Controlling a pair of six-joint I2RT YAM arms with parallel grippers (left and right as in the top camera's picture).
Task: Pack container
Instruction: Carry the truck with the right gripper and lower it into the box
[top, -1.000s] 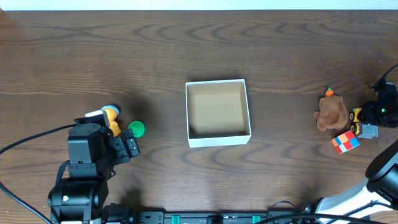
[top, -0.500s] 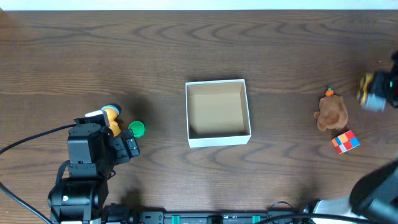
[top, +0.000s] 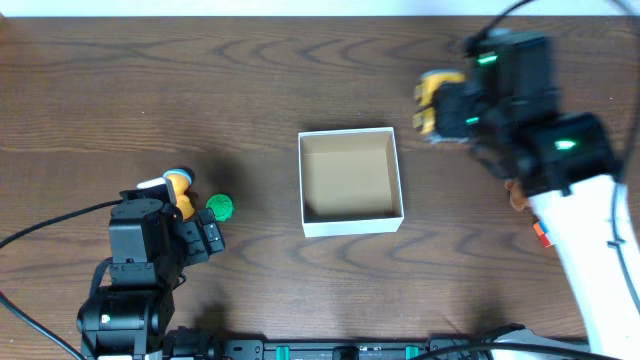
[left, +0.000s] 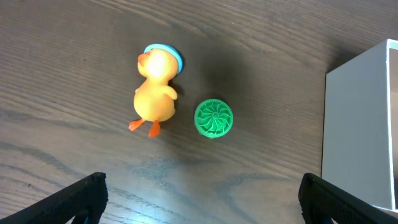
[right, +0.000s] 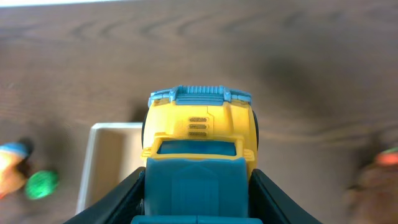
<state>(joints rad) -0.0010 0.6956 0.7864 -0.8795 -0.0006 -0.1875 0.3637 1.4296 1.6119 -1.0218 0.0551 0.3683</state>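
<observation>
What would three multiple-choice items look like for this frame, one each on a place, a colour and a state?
1. Where is the toy truck?
A. Inside the container
B. In the right hand, outside the container
C. Lying next to the duck

2. What colour is the disc beside the duck?
A. Red
B. Blue
C. Green

3. What state is the container in?
A. Empty
B. Holding one toy
C. Holding two toys

Answers:
1 B: the right wrist view shows the fingers clamped on the truck, and overhead it sits off the container's far right corner.
2 C: the left wrist view shows it plainly green.
3 A: overhead, only the bare brown inside shows.
</observation>
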